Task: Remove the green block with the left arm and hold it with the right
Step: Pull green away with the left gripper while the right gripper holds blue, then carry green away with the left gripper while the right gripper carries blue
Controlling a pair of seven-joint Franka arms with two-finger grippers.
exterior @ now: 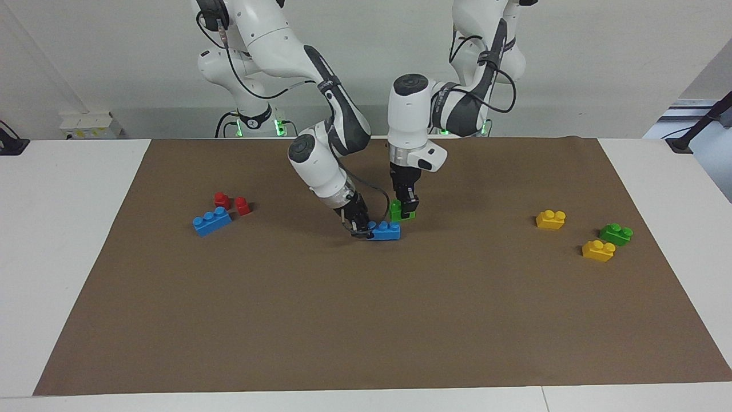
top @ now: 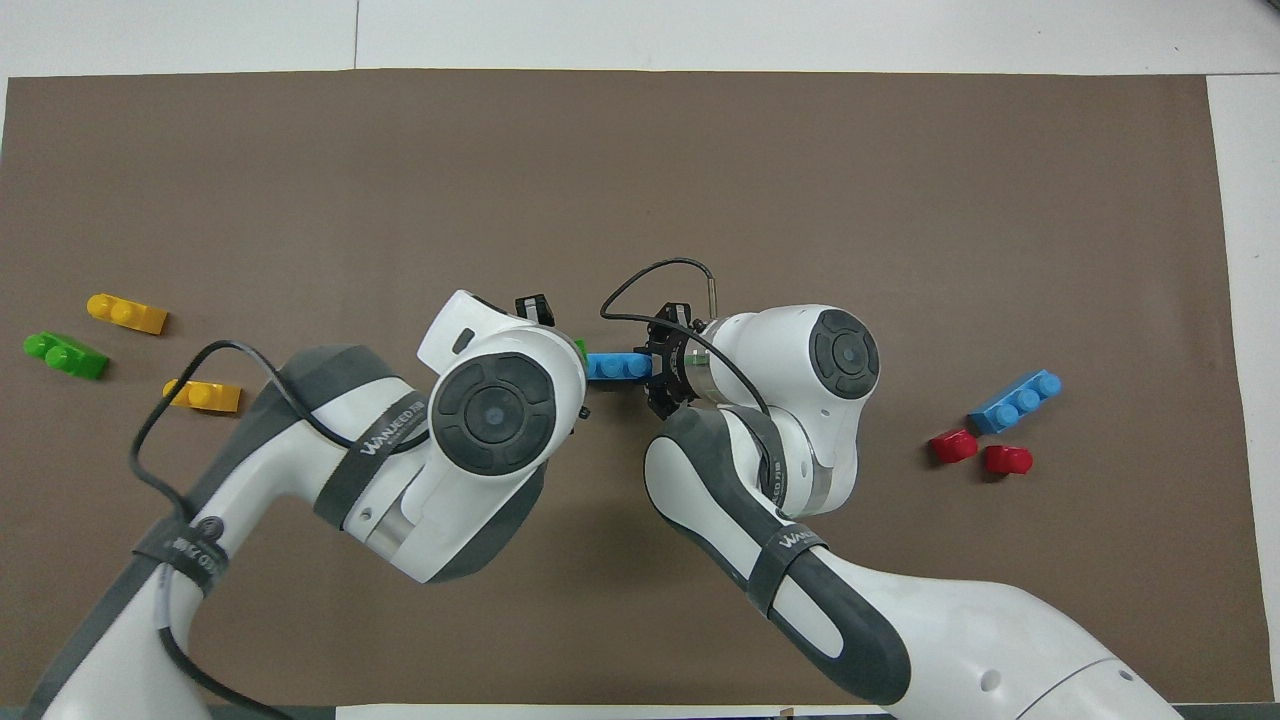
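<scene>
Separation looks done: left gripper (exterior: 405,213) pinches the green block (exterior: 396,212) just above the blue brick (exterior: 384,230), which the right gripper (exterior: 360,229) clamps. Next, lift clear.

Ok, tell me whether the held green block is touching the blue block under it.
Apart. In the facing view the green block, in the left gripper, hangs above the blue block with brown mat between them.
</scene>
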